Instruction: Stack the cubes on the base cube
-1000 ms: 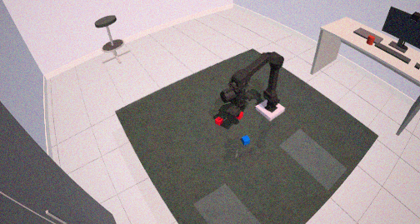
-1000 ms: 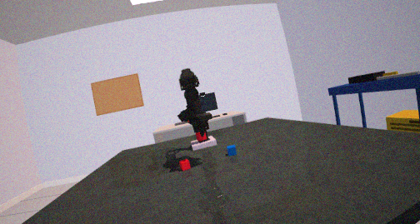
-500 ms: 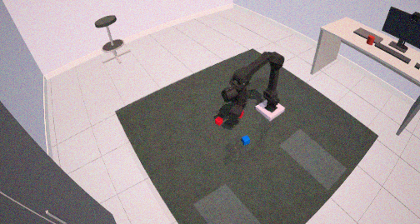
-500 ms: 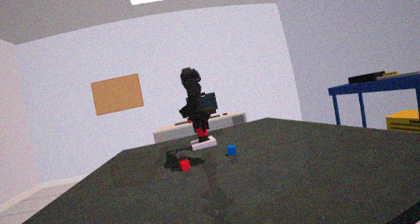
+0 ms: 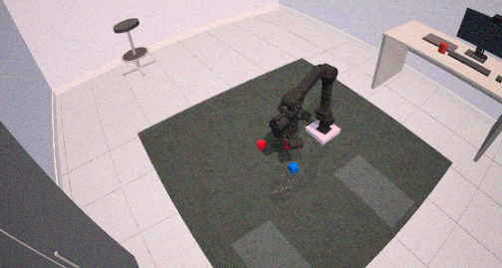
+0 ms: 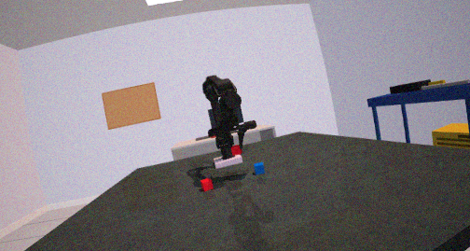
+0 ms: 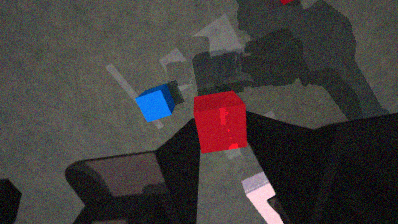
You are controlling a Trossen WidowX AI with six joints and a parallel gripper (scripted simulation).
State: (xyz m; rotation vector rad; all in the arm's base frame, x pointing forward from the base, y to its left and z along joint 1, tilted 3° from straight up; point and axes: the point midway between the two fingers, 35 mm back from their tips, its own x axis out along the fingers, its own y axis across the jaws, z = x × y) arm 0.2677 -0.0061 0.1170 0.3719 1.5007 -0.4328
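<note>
My gripper (image 5: 287, 145) (image 6: 237, 150) (image 7: 218, 120) is shut on a red cube and holds it above the mat. In the wrist view the held red cube (image 7: 215, 131) sits between the black fingers; in the top view it is mostly hidden by the gripper. The blue cube (image 5: 294, 168) (image 6: 259, 168) (image 7: 154, 106) stands on the mat, apart from the held cube, with nothing on its top. A second red cube (image 5: 261, 144) (image 6: 206, 185) lies on the mat, apart from the blue one; only an edge of it (image 7: 286, 1) shows at the top of the wrist view.
The arm stands on a pale base plate (image 5: 324, 137) (image 6: 228, 163) (image 7: 259, 197). The dark mat (image 5: 199, 149) (image 6: 154, 210) lies under everything and shows the arm's shadow. Two lighter rectangles (image 5: 374, 191) (image 5: 269, 246) lie on the mat. A desk (image 5: 409, 35) and a stool (image 5: 126, 25) stand beyond it.
</note>
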